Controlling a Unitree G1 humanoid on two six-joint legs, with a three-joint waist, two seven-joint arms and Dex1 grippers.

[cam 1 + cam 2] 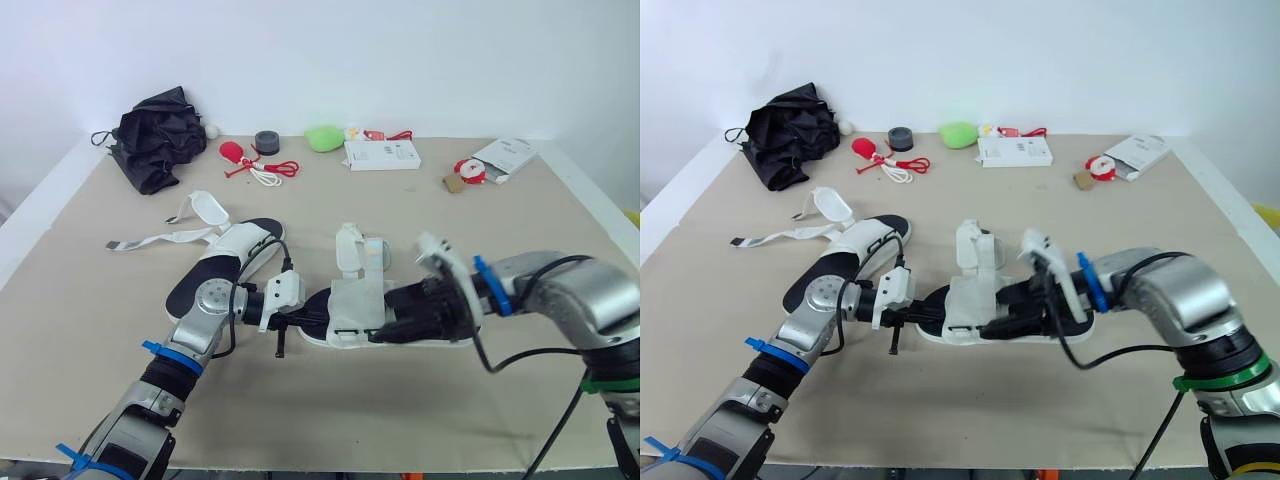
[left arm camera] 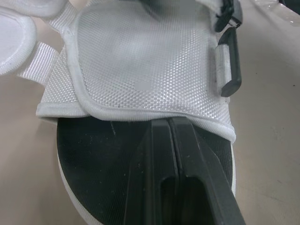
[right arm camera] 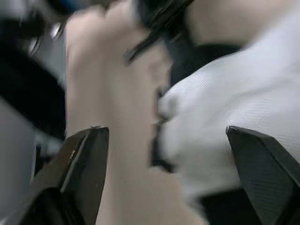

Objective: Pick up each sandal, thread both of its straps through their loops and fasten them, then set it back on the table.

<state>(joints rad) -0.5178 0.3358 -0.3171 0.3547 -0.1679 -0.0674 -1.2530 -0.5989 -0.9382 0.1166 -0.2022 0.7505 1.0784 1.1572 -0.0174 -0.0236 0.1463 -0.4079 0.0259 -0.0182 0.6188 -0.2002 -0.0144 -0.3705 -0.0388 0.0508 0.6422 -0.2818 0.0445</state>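
1. Seeing one sandal (image 1: 355, 300) lying flat in the middle of the table (image 1: 400, 410), black footbed up, white mesh upper arching over its middle, loose straps sticking up on the far side.
2. Finding left gripper (image 2: 168, 123) at that sandal's left end: fingers pressed together, nothing between them, tips sitting on the black footbed right at the hem of the mesh upper.
3. Finding right gripper (image 3: 164, 133) at the sandal's right end: fingers spread wide, white upper just ahead in the gap. Not managing to tell whether either finger is touching it.
4. Spotting second sandal (image 1: 235, 245) just behind and left of the first, near the left forearm, undone, its long strap (image 1: 150, 240) trailing flat across the table toward the left.
5. Noting clutter along the far edge, well apart from both sandals: black bag (image 1: 155, 135), red-and-white cord (image 1: 265, 172), black roll (image 1: 266, 139), green lump (image 1: 323, 137), white box (image 1: 382, 154).
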